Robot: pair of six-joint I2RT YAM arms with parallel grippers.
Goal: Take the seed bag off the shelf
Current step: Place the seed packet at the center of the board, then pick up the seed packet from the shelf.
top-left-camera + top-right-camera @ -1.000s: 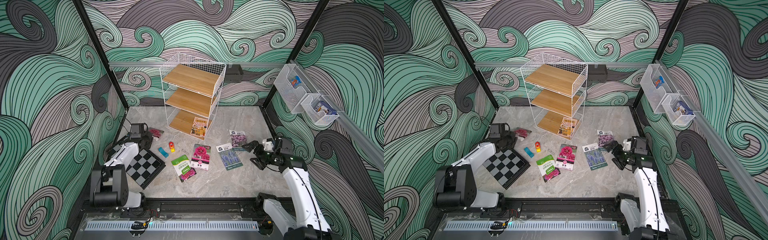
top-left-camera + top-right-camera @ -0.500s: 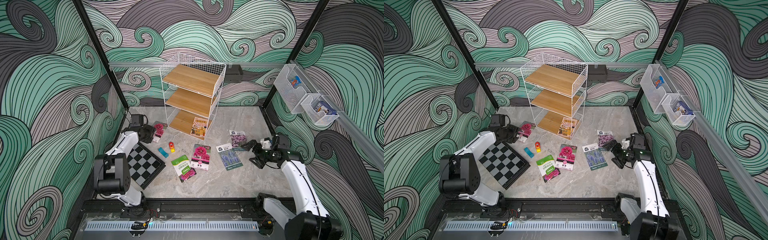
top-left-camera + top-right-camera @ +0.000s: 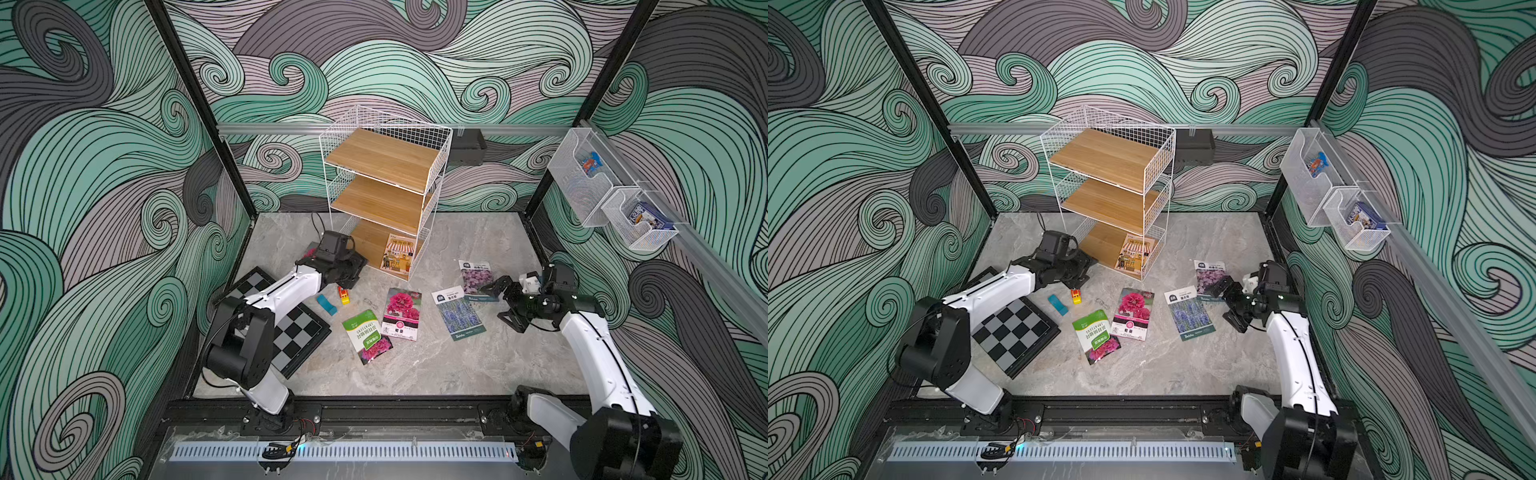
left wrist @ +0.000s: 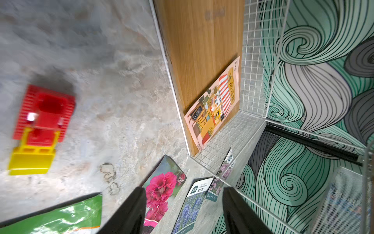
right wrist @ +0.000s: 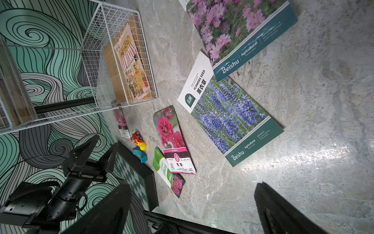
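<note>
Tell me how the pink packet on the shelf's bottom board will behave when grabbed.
The pink packet looks thin and flat: probably light and floppy, sagging if pinched by one edge. On the smooth bottom board it likely slides when pushed, until the wire grid stops it.

Left arm (image 3: pixel 286 291) stretches from its base at the near left toward the far middle of the scene, forearm low and almost level. The left gripper (image 3: pixel 353 272) at its tip has its two dark fingers (image 4: pixel 129 212) parted, with nothing between them. Right arm (image 3: pixel 590 345) stands up from the near right base and bends at the wrist. The right gripper (image 3: pixel 500 305) points left toward the middle, jaws spread wide and empty.
</note>
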